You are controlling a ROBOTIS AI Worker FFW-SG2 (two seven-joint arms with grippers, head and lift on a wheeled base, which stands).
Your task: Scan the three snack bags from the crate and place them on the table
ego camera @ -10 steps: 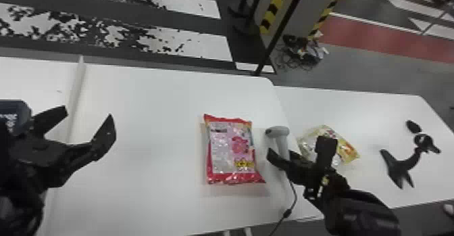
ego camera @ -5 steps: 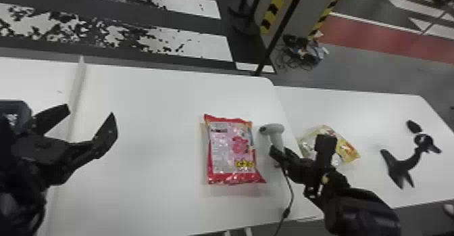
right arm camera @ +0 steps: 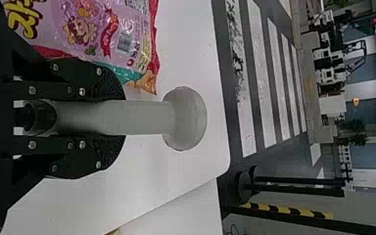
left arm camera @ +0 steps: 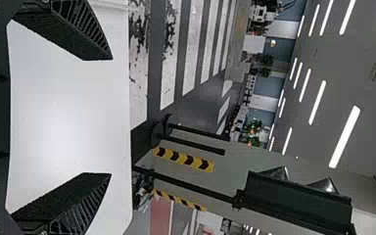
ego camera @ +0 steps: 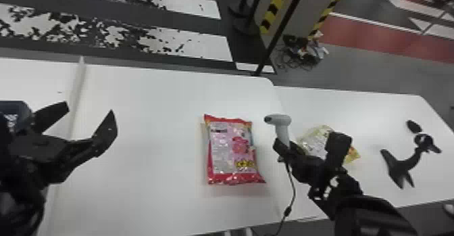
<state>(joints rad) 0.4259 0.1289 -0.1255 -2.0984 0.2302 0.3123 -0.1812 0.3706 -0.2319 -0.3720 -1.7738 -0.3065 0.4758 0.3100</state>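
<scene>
- One broad white table (ego camera: 152, 90) lies before me, with a second white tabletop (ego camera: 364, 107) adjoining on my right.
- Two grippers are in my head view. My left gripper (ego camera: 90, 108) is over the left part of the table, its jaws spread wide and empty; the left wrist view shows the same broad gap between the fingers. My right gripper (ego camera: 283, 149) is between the two snack bags I can count, and in the right wrist view that gripper (right arm camera: 122, 117) has its jaws closed in on the scanner's handle, one finger on each side.
- The first of those bags, the pink one with red ends (ego camera: 231, 150), lies flat on the broad table, between my two grippers and near the right one.
- The second, a yellowish bag (ego camera: 314, 139), lies on the right-hand tabletop, partly hidden behind my right arm.
- I count one black stand (ego camera: 402, 166) farther right on that same tabletop, well apart from both bags, with one small dark oval piece (ego camera: 413, 126) near its upper end.
- One pale scanner (ego camera: 283, 123) is in my right grip, its head beyond the fingertips and near the pink bag. One dark cable (ego camera: 293, 188) trails down from it.
</scene>
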